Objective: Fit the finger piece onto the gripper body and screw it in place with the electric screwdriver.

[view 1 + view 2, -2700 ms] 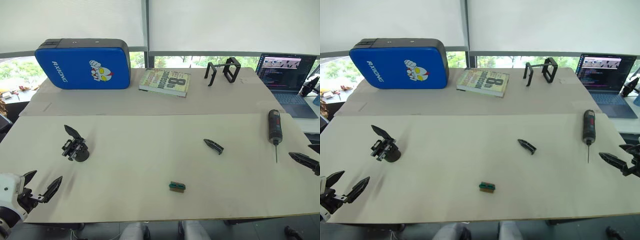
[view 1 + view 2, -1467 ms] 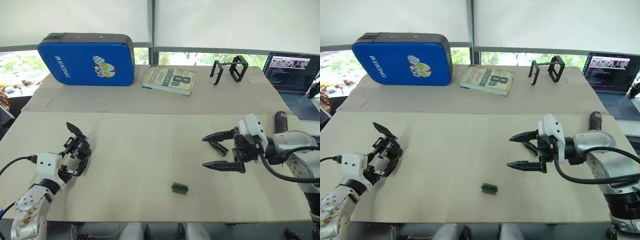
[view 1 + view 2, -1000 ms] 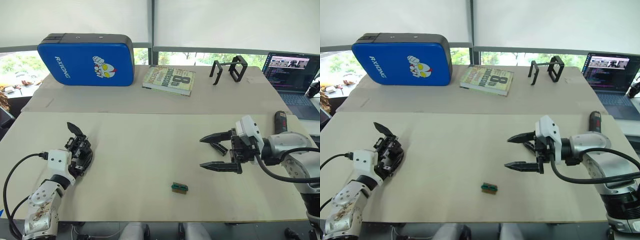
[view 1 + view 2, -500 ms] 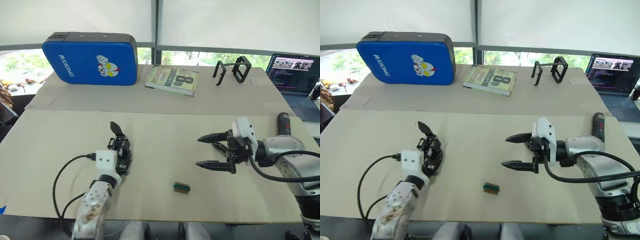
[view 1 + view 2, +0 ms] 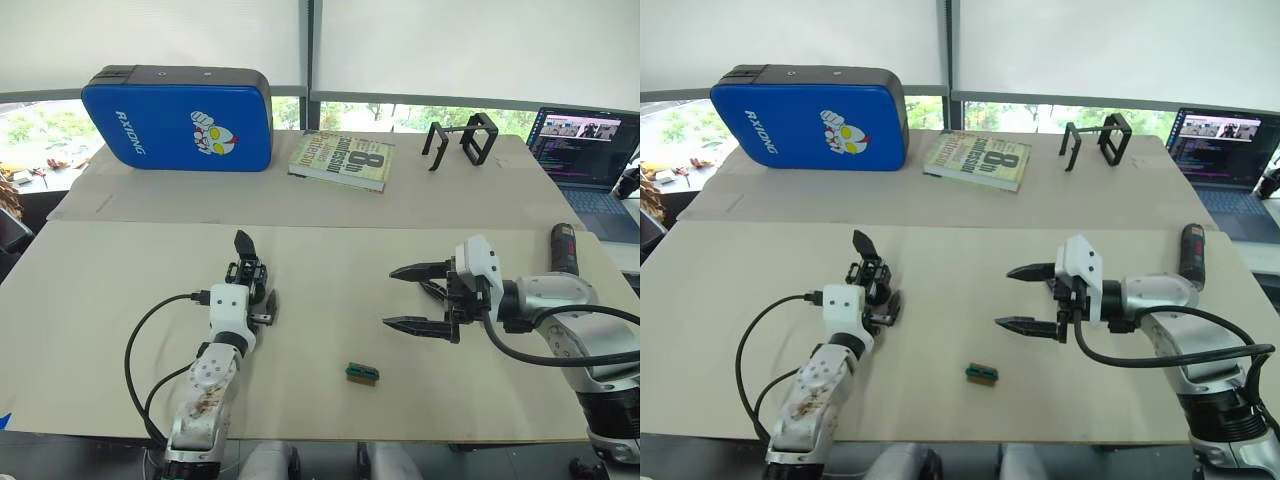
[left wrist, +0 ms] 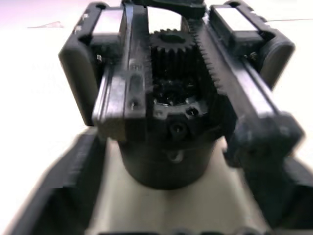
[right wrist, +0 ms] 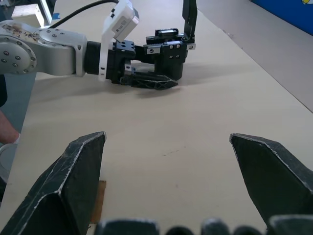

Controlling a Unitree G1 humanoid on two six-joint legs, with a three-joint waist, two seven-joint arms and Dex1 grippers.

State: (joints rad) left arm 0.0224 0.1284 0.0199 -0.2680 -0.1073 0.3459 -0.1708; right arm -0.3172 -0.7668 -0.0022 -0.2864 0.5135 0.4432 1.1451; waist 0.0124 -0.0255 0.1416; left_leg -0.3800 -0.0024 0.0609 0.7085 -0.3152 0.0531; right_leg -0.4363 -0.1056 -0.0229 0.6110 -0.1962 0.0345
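Two grippers over table [image 5: 320, 400]. Left gripper [image 5: 260, 305] open around gripper body [image 5: 247, 280], mid-left, finger sticking up. Right gripper [image 5: 405, 297] spread wide, empty; finger piece [image 5: 436, 291] on table behind it. Electric screwdriver [image 5: 565, 245] far right, near laptop [image 5: 585, 150].
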